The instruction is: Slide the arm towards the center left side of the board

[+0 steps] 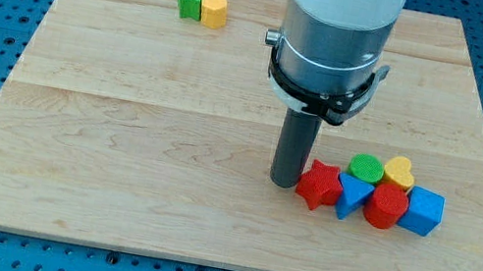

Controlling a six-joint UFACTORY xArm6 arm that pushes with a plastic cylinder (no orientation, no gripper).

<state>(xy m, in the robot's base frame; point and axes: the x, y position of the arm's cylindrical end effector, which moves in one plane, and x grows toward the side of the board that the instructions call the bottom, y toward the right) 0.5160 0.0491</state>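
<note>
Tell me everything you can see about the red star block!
The red star is a small, chunky block with pointed arms, and it looks like ridged plastic. It lies flat on the wooden board, towards the view's lower right, at the left end of a cluster of blocks. Its right side presses against the blue triangle. My tip stands right at its left side and seems to touch it. Nothing lies on top of it.

My tip (284, 182) seemingly touches board, rod upright.
</note>
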